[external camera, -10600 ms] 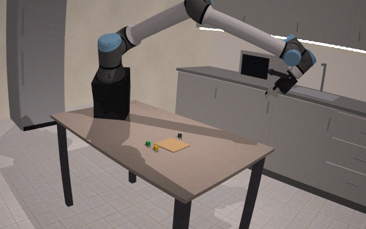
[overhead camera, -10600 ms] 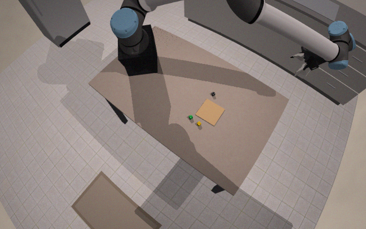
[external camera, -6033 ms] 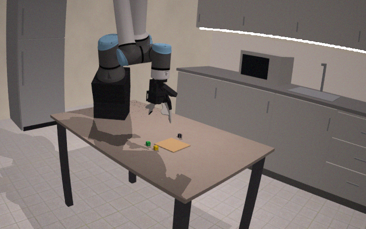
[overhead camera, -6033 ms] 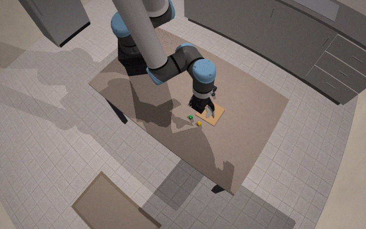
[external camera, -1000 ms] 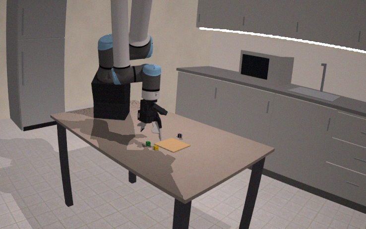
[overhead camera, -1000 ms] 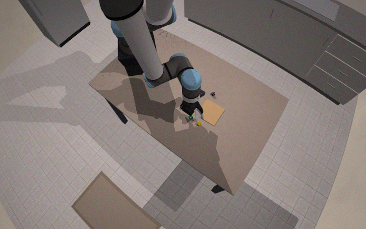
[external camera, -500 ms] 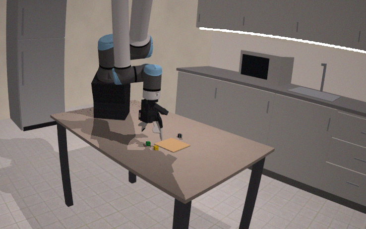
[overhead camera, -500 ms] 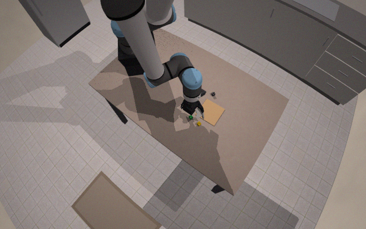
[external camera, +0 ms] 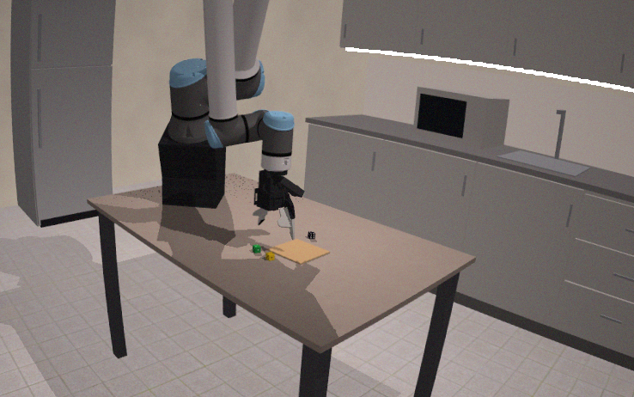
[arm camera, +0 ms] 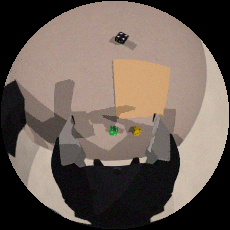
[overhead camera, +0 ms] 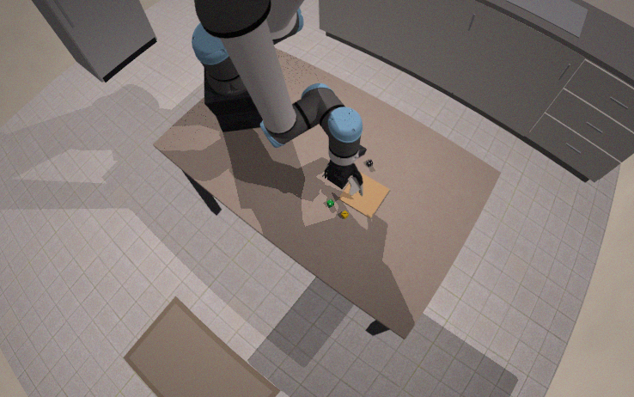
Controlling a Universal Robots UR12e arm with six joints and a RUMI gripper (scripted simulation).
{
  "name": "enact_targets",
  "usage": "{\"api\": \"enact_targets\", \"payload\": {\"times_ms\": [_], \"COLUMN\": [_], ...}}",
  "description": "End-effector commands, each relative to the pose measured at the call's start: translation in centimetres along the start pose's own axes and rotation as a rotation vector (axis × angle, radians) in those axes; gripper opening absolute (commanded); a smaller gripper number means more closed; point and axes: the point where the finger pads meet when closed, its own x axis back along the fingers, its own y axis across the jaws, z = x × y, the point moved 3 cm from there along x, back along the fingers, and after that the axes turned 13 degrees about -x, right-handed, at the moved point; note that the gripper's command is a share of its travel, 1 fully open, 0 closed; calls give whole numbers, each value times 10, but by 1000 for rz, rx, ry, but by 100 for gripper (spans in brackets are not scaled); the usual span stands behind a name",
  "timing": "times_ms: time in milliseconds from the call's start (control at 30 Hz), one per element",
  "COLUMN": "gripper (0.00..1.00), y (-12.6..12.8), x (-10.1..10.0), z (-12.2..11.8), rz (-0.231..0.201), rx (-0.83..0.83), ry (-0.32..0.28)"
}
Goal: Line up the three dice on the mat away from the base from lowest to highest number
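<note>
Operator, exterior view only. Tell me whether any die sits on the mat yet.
Observer: None. In the wrist view the green die and yellow die lie on the table just short of the mat.
Operator: Report the black die.
Observer: Beyond the mat's far edge, off it: black die.
Operator: Report the gripper.
Observer: The gripper is open and empty; the green and yellow dice show between its fingers, below them.

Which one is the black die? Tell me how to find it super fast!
Find the brown table, then the orange mat lying on it. The black die sits alone on the bare table just off the mat's far edge. The green die and yellow die sit together on the mat's opposite side.
</note>
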Motion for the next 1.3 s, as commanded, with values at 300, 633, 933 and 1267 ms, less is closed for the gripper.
{"api": "enact_targets", "payload": {"times_ms": [300, 633, 933, 1267], "gripper": [100, 100, 100, 100], "y": [-11, -19, -23, -24], "x": [0, 0, 0, 0], "z": [78, 138, 162, 168], "rz": [0, 0, 0, 0], "rx": [-1, -1, -1, -1], "ry": [-1, -1, -1, -1]}}
